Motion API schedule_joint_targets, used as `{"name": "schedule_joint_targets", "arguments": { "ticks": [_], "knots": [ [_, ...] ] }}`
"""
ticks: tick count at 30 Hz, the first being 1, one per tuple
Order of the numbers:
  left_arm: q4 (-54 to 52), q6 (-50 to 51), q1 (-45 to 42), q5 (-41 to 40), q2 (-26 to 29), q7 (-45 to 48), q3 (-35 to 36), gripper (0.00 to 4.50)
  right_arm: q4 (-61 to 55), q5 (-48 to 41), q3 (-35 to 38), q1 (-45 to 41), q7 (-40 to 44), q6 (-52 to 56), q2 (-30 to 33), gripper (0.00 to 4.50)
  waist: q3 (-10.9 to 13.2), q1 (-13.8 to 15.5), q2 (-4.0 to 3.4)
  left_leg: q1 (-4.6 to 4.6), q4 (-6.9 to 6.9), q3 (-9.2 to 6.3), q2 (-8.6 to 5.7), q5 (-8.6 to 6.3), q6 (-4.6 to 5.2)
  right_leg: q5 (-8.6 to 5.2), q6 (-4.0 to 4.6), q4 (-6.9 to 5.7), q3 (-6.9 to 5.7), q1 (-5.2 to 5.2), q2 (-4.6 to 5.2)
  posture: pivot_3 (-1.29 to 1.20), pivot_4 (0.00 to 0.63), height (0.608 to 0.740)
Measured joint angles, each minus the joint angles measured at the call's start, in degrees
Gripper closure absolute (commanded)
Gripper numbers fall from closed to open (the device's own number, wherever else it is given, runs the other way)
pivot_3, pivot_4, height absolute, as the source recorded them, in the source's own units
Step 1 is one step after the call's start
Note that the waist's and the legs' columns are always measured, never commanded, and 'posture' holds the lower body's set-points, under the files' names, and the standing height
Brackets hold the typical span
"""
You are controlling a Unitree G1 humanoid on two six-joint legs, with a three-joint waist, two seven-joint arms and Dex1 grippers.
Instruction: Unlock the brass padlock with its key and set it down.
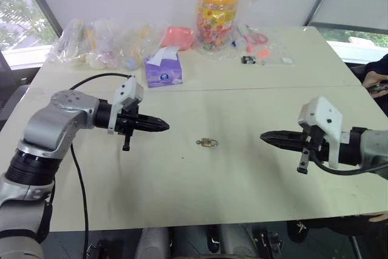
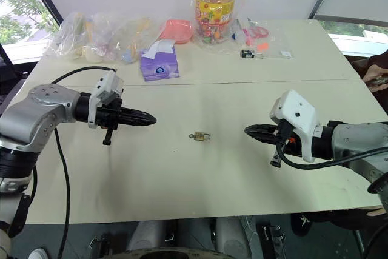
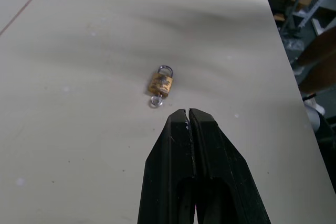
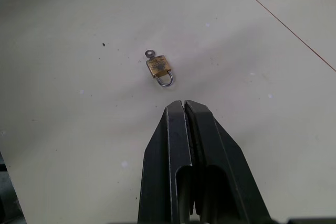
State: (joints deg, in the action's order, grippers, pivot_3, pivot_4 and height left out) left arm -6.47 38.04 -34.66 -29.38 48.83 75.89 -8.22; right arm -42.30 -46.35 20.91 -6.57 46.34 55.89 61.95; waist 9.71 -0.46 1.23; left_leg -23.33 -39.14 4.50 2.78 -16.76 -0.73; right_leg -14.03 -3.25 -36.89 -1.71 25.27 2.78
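The brass padlock [image 1: 208, 143] lies flat on the pale table [image 1: 194, 198], midway between my two grippers. Its thin silvery shackle [image 3: 165, 69] looks closed. Its key [image 3: 155, 100] sticks out of the padlock's bottom end, with only the small round head showing. My left gripper [image 1: 165, 126] hovers to the padlock's left, shut and empty, tips aimed at it. On the other side my right gripper [image 1: 264, 136] points back toward the padlock, also shut with nothing in it. Both hang a little above the tabletop and apart from the padlock.
Along the table's far edge stand an orange-lidded jar [image 1: 217, 11] of sweets, a purple tissue box [image 1: 163, 70], clear plastic bags [image 1: 100, 43] and a small black-and-white item [image 1: 248, 60]. A black cable [image 1: 77, 168] trails over the left side. A person's hand [image 1: 377, 83] shows at the right edge.
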Motion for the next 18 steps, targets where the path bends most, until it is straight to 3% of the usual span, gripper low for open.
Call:
{"name": "schedule_joint_targets", "arguments": {
  "ticks": [18],
  "knots": [
    [-1.15, 2.96, -0.62, -0.78, -2.12, -2.38, 0.46, 4.46, 0.98, 0.10, -1.62, -1.67, -0.15, -1.28, -0.01, 4.50, 0.00, -0.06, 0.01, 0.00, -0.03, -0.01, 0.01, 0.00, 0.00, 0.09, -0.16, -0.05, 0.01, 0.01, -0.04, 0.00, 0.150, 0.740]
  ]
}}
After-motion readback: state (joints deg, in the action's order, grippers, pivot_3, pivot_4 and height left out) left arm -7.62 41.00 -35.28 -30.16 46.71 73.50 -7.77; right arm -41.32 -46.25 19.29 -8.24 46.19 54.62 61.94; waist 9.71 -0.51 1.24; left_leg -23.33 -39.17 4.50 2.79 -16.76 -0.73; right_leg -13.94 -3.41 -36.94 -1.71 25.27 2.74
